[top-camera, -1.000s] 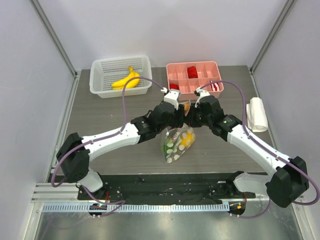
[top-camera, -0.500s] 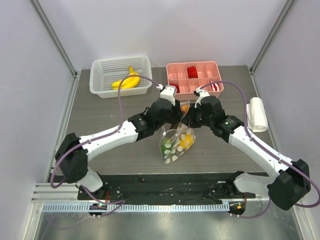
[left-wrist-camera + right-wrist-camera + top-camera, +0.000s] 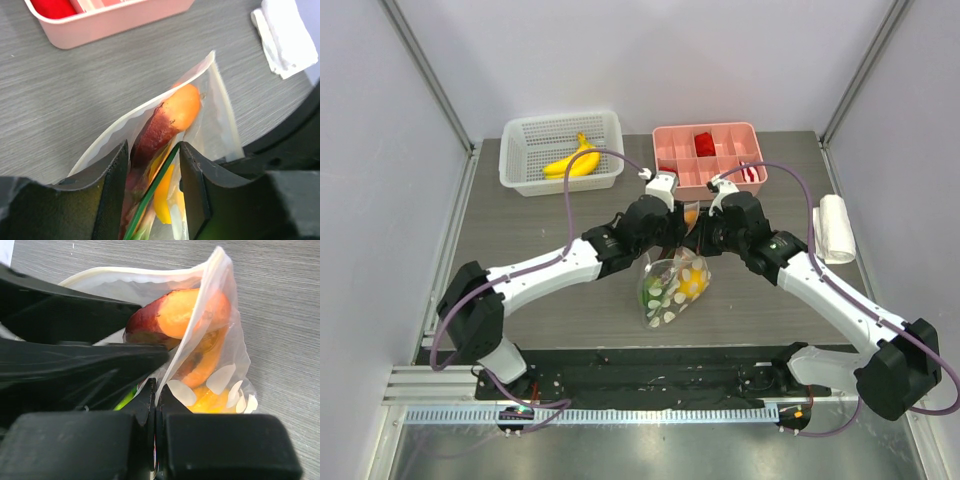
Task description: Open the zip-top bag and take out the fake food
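The zip-top bag [image 3: 672,288] hangs mouth-up between the two sets of fingers, its dotted lower end drooping toward the bench [image 3: 540,230]. I cannot tell whether it touches. It is held up this way so the mouth gapes and the contents settle where they can be reached from above.

The right fingers [image 3: 145,400] are pressed together on one wall of the bag, pinching the thin film just below the rim. That grip seems meant to anchor the bag and pull this wall away from the food.

The left fingers [image 3: 116,175] are spread and pushed down through the opening. They stand on either side of the orange-and-maroon piece [image 3: 167,120], whose rounded tip pokes out past them above the rim. They do not look clamped on it yet. Yellow pieces [image 3: 210,400] and a sliver of green sit deeper, below both sets of fingers.

Judging from this, the bag is already open and the first piece is about to be drawn out.

Beyond the fingers sit a pink tray [image 3: 720,165] and a white basket [image 3: 560,150] holding a banana [image 3: 572,160].
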Robot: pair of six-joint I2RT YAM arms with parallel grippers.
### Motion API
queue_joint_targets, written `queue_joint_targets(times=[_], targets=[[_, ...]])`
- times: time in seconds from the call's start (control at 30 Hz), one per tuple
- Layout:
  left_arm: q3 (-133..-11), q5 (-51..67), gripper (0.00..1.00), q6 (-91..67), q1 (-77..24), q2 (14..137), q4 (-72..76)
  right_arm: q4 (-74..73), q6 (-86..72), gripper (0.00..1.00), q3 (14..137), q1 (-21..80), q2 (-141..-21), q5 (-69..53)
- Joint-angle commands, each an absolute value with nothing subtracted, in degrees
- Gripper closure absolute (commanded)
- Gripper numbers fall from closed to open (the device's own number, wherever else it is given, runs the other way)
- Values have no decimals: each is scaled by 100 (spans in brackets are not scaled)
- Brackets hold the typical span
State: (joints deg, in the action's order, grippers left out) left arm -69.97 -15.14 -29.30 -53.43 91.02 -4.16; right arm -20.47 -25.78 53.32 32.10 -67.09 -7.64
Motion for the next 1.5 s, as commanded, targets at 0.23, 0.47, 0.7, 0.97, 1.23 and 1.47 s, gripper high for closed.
queue_joint_targets(times=[0.23, 0.47, 0.7, 0.97, 1.23, 1.47], targets=[[-7260, -975, 76, -2549, -5247, 9571, -88, -1907, -2470, 99, 5405, 3234, -6522, -835], [-7488, -1072, 100, -2276, -5300, 8844, -334, -2276, -2601, 99, 5414, 3208, -6390, -449], [-6488, -1292, 100, -1442, -5722, 7666, 675, -2399, -2970, 99, 5484, 3076, -6319, -369], [-5625, -563, 100, -1371, -5730, 6988, 1721, -2408, -3199, 99, 5677, 3032, -6477, -737], [-6397, -1845, 100, -1688, -5713, 6873, 1908, -2477, -3077, 99, 6055, 3041, -6688, -1073], [-8241, -1537, 100, -1425, -5502, 7031, 450, -2575, -2848, 99, 6372, 3032, -6970, -958]])
